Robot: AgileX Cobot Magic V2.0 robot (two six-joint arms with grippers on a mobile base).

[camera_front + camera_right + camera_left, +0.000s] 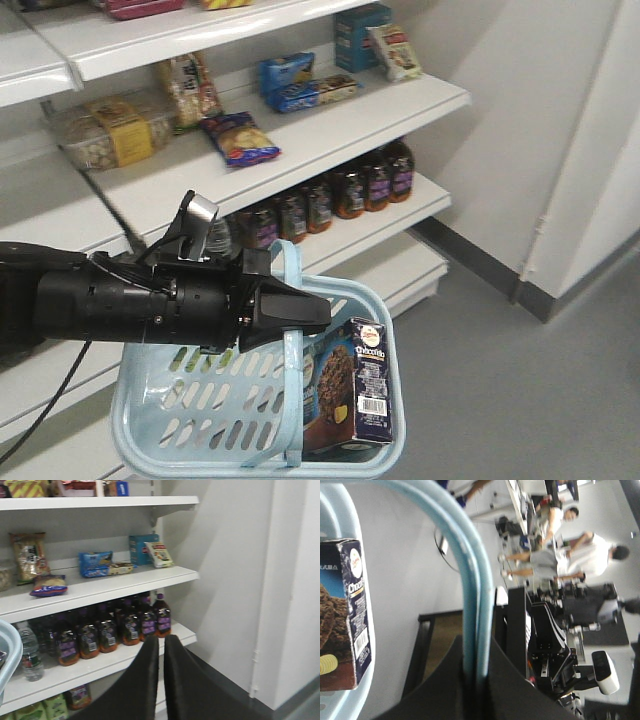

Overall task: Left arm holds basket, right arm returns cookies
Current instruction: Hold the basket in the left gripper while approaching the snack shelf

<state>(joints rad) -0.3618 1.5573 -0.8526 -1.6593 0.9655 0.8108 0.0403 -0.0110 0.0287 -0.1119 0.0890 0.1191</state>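
Note:
The light blue basket (pixel 392 335) hangs in front of the shelves, held by its band handle (pixel 291 295). My left gripper (pixel 318 314) is shut on that handle; the left wrist view shows the handle (pixel 466 575) pinched between the black jaws of the left gripper (pixel 475 656). The navy cookies box (pixel 358 382) stands upright inside the basket at its right end, and the cookies (pixel 347 611) show again beside the basket rim (pixel 334 507). My right gripper (pixel 161 643) is shut on nothing, facing the shelves. A sliver of the basket (pixel 7 652) shows at its left.
White shelves (pixel 330 125) carry snack bags (pixel 240 138), blue boxes (pixel 362 35) and a row of dark bottles (pixel 345 190). A grey wall and a white pillar (pixel 590 150) stand to the right, with grey floor (pixel 520 400) below.

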